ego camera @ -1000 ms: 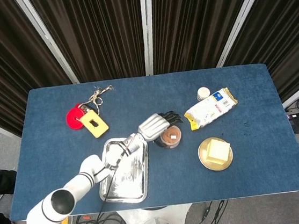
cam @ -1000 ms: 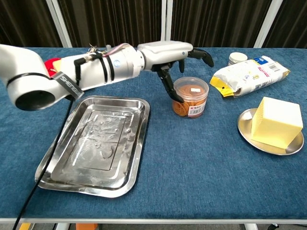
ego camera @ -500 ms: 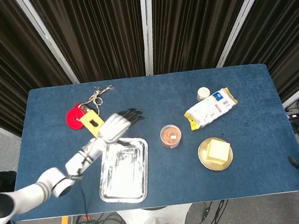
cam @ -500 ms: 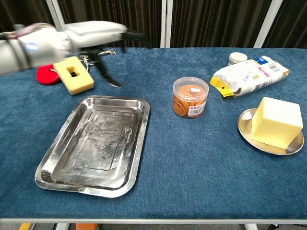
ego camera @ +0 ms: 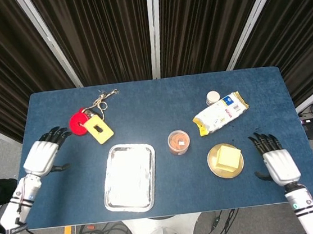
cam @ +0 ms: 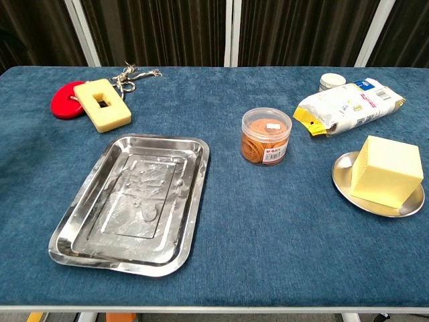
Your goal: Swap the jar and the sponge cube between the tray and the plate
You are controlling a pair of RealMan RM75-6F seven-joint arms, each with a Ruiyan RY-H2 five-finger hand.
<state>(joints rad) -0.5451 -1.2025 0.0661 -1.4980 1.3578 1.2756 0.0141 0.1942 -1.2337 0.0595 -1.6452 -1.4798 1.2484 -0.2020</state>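
A clear jar [ego camera: 178,141] [cam: 266,136] with orange contents stands on the blue cloth, between the tray and the plate. The steel tray [ego camera: 129,177] [cam: 131,201] lies empty at the front left. A pale yellow sponge cube [ego camera: 228,158] [cam: 383,170] sits on the small round plate [ego camera: 214,167] [cam: 342,178] at the right. In the head view my left hand [ego camera: 43,154] hovers open at the table's left edge, and my right hand [ego camera: 274,160] is open right of the plate. Neither hand appears in the chest view.
A yellow block with a slot [ego camera: 99,128] [cam: 102,104], a red disc [ego camera: 78,121] [cam: 66,100] and a bit of twine [ego camera: 102,98] lie at the back left. A white and yellow bag [ego camera: 220,112] [cam: 348,105] and a small white cup [ego camera: 213,97] [cam: 331,82] sit at the back right.
My left hand let go of the jar beside the tray and drew back to the table's left edge. My right hand has come into view near the plate.
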